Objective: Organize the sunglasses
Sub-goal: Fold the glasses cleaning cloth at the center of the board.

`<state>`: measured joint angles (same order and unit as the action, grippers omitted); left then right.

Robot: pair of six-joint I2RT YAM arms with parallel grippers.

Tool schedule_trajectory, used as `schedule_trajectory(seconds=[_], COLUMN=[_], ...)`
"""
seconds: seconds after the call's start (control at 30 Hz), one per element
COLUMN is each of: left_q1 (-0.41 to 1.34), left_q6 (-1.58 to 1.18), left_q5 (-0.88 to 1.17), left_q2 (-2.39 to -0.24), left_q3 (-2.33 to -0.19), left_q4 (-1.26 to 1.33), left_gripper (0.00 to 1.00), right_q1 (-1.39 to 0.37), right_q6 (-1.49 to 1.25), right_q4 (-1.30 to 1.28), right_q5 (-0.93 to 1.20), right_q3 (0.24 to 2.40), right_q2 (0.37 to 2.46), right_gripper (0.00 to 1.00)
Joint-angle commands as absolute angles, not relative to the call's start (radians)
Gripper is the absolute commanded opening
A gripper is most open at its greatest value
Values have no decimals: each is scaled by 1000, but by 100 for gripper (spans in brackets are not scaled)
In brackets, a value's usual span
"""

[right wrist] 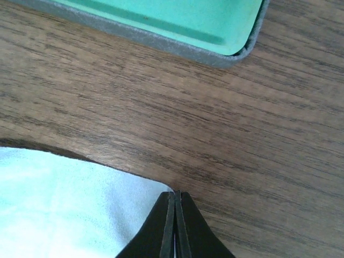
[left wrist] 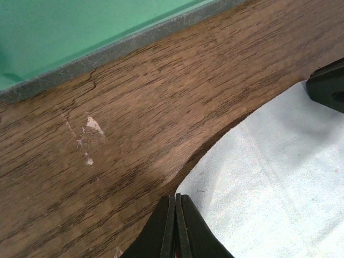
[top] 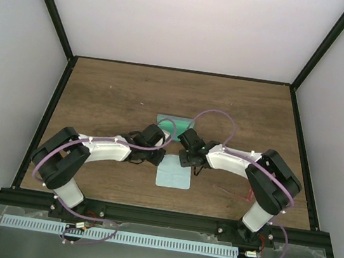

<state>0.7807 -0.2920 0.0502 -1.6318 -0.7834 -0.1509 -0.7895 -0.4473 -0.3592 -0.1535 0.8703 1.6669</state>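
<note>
Top external: left arm [top: 108, 149] and right arm [top: 232, 160] bend inward, jaws pinching cloth [top: 173, 175].

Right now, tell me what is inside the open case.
Only bare green lining shows in the case; nothing lies on the visible parts. From above, the left arm and right arm cover part of it.

Brown, green and pale blue are showing here.
The counter [top: 112, 95] is showing dark brown wood grain with a small whitish scuff; the case [top: 172, 121] is showing bright green inside a blue-grey rim; the cloth [top: 174, 175] is looking pale blue; the left pincer [left wrist: 176, 198] and right pincer [right wrist: 176, 193] are looking black, the cables [top: 216, 114] purple.
</note>
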Motion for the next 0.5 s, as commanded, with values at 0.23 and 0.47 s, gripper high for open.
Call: schedule_trajectory(seconds=[0.23,0.47], left_q1=[788,796], left_q6=[-296,-304], left_q5=[100,94], left_q2=[-1591,-1587], left_q3=[-771,-776], left_q4=[-112,-127], left_gripper=[4,4], right_q1=[-855,-864], right_q6=[-463,-481], right_q4=[-395,-424], right_q5=[-242,-314], right_q3=[923,922], right_q2=[1667,1633], right_gripper=[1,1])
